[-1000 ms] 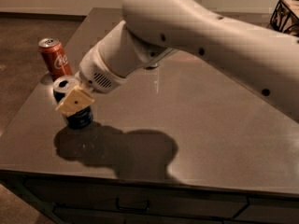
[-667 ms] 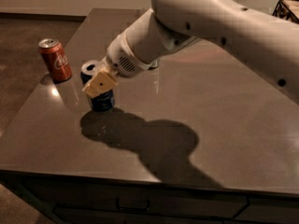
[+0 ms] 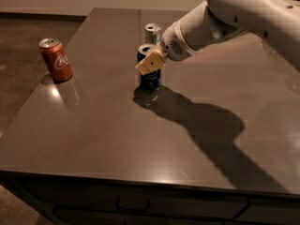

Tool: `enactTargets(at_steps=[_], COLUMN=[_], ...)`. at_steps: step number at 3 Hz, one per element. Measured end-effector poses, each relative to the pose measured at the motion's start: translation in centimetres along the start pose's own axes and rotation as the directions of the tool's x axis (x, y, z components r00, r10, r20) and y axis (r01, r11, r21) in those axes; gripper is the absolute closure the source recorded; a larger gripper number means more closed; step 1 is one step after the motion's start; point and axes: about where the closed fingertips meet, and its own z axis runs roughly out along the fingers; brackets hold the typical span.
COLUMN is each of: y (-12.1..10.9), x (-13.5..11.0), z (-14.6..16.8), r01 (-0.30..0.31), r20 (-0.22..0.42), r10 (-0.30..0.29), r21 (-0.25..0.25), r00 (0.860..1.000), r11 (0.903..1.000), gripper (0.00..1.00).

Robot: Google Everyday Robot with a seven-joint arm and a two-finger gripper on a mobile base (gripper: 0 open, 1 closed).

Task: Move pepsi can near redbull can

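Observation:
The pepsi can, dark blue with a silver top, stands upright near the middle of the dark table. My gripper comes in from the right and is shut on the can's upper part; one tan finger covers its front. The redbull can, slim and silver, stands just behind the pepsi can, a short gap away. I cannot tell whether the pepsi can rests on the table or hangs just above it.
A red cola can stands near the table's left edge. My white arm reaches in from the upper right and casts a broad shadow over the table's right half. The table's front edge runs along the bottom.
My gripper has carried the pepsi can from the front left of the table, beside the red cola can, to the right and back, up close to the redbull can.

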Motion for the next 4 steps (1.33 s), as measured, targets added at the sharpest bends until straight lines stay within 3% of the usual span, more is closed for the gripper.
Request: enactTargets(at_steps=[1, 2, 3, 4], y=[-4.6, -7.2, -8.5, -9.0], x=[3.2, 4.8, 4.9, 4.1], z=[-2.2, -3.9, -4.6, -4.4], r01=[-0.083, -0.123, -0.144, -0.140], r20=[0.005, 0.016, 0.023, 0.021], r10=[0.083, 0.122, 0.143, 0.138], r21=[0.091, 0.154, 0.181, 0.182], r00=[0.997, 0.992, 0.990, 0.990], r11=[0.9924, 0.9803, 0.9727, 0.9733], gripper=[1.00, 0.82, 0.59, 0.35])
